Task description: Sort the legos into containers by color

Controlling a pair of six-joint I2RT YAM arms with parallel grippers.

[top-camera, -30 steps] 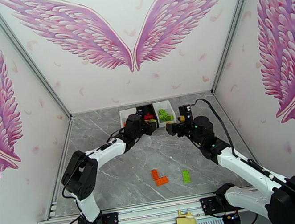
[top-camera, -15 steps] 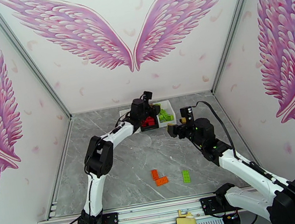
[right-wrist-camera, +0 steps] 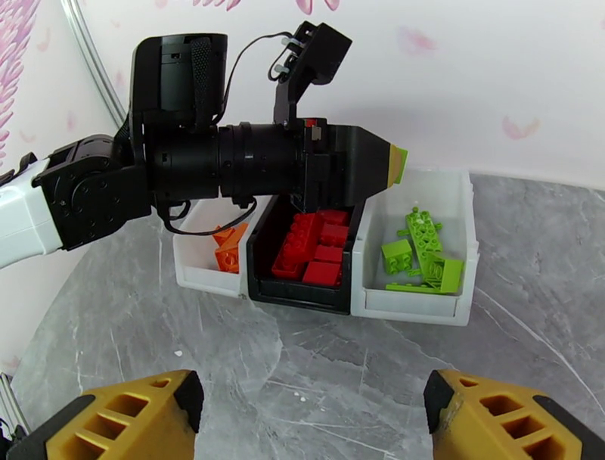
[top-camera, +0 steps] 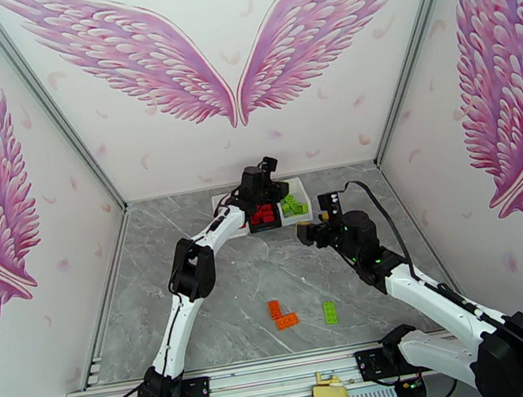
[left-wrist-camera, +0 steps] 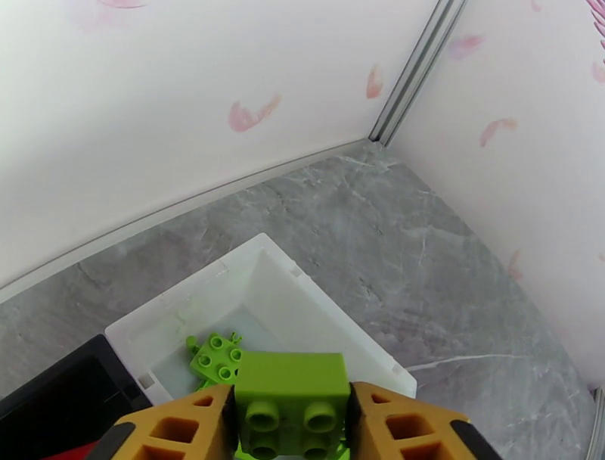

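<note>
Between winged walls [top-camera: 253, 149], marble tabletop [top-camera: 223, 306]

The left arm [right-wrist-camera: 227, 163] spans above the bins [right-wrist-camera: 412, 306], blocking access from above; the table [right-wrist-camera: 340, 363] before them lies open.

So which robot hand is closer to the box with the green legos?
Left. The left gripper hangs over that bin holding a green brick; the right gripper sits open, short of it.
</note>
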